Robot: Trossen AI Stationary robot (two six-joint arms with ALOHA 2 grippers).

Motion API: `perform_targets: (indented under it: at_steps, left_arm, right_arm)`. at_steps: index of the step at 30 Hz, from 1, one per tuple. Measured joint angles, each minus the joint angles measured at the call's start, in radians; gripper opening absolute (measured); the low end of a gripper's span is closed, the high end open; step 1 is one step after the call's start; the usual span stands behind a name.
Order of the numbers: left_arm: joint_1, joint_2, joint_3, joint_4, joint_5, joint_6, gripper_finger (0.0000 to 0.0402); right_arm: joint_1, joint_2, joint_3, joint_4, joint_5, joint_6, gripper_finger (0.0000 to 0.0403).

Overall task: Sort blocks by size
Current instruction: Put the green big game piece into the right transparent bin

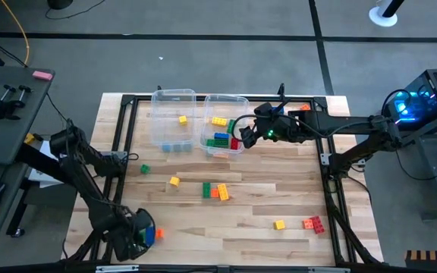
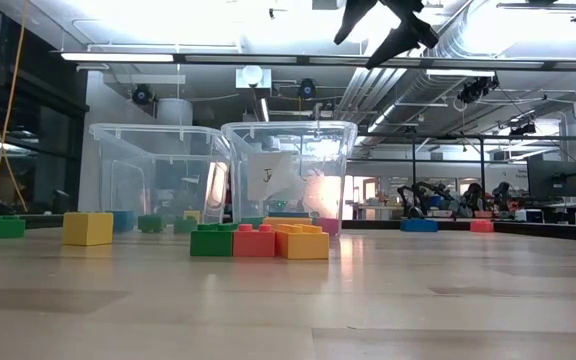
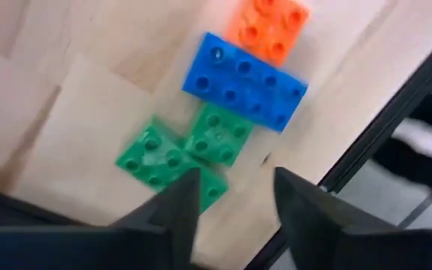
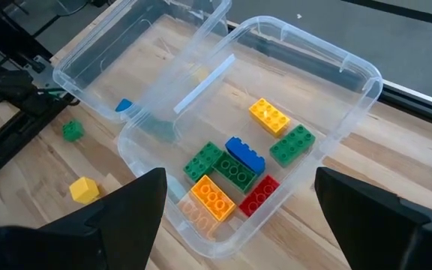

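Note:
My left gripper [image 1: 139, 235] is at the table's near left corner, pointing down, closing. In the left wrist view its fingertips [image 3: 235, 187] stand over two small green blocks [image 3: 182, 150], beside a long blue block [image 3: 244, 81] and an orange block [image 3: 270, 26]; whether a finger touches the green block I cannot tell. My right gripper [image 1: 243, 136] hangs open above the right clear bin [image 4: 355, 71], which holds yellow, green, blue, red and orange blocks [image 4: 235, 169]. The left bin [image 1: 161, 97] holds a yellow block [image 1: 183, 120].
Loose blocks lie on the wood: a green one [image 1: 144, 168], a yellow one [image 1: 174, 180], a green, orange and yellow row [image 1: 215, 191], a yellow one [image 1: 279, 224] and a red one [image 1: 313, 224]. A black frame [image 1: 332, 174] borders the table.

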Motion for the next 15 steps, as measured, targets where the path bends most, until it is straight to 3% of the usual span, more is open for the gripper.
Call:
perform_targets:
  at_steps: [5, 15]
  left_arm:
    - [-0.034, 0.002, -0.005, -0.020, 0.043, 0.125, 0.0019]
    - [-0.071, 0.002, -0.051, -0.005, -0.017, 0.325, 0.0001]
  right_arm:
    - [0.000, 0.000, 0.000, -0.002, 0.000, 0.000, 0.0336]
    - [0.000, 0.000, 0.000, -0.002, 0.000, 0.002, 0.0336]
